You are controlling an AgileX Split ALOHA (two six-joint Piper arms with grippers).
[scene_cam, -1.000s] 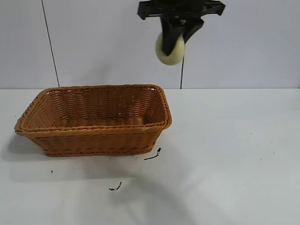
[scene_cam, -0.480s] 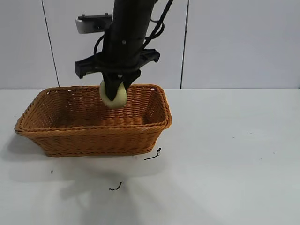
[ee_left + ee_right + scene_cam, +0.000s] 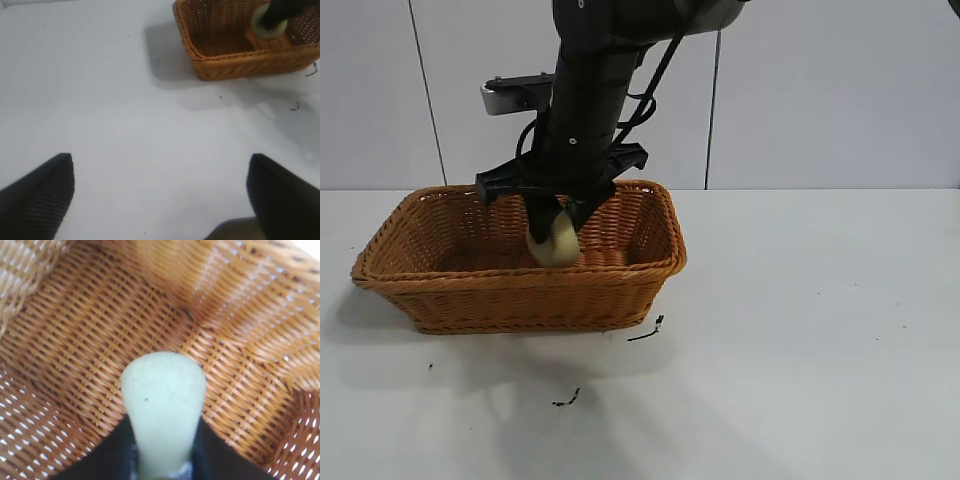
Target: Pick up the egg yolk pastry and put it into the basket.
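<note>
The orange-brown wicker basket (image 3: 470,285) stands on the white table at the left. My right gripper (image 3: 556,232) reaches down inside it and is shut on the pale yellow-green egg yolk pastry (image 3: 558,244), held just above the woven floor. In the right wrist view the pastry (image 3: 164,400) sits squeezed between the two dark fingers (image 3: 107,450) over the basket floor (image 3: 75,340). The left wrist view shows the basket (image 3: 225,60) and the pastry (image 3: 267,31) far off. My left gripper (image 3: 160,192) is open and empty above bare table, away from the basket.
Two small black scraps (image 3: 647,331) (image 3: 566,400) lie on the table in front of the basket. A grey wall with dark seams (image 3: 710,120) stands behind. White table stretches to the right of the basket.
My right gripper has come from high at the right, moved left over the basket and lowered the pastry inside it. The basket has not moved.
</note>
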